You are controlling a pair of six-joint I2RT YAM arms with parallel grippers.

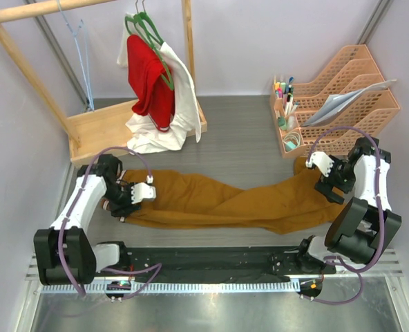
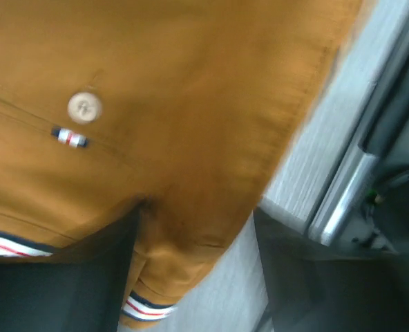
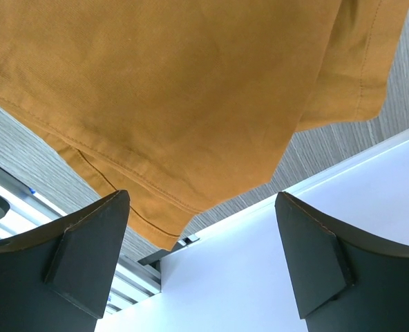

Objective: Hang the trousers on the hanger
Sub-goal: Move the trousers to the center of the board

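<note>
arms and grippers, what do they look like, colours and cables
The left arm and right arm have white links, black joints and a purple cable looped along each. The left gripper and right gripper have white bodies; wrist views show dark, wedge-shaped fingers.

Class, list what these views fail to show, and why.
Left wrist view: blur makes the button on the trousers unreadable.
Top view: the hanger is too thin to trace its hook; the left gripper hides its own fingers.
Right wrist view: edges crop the trousers.
</note>
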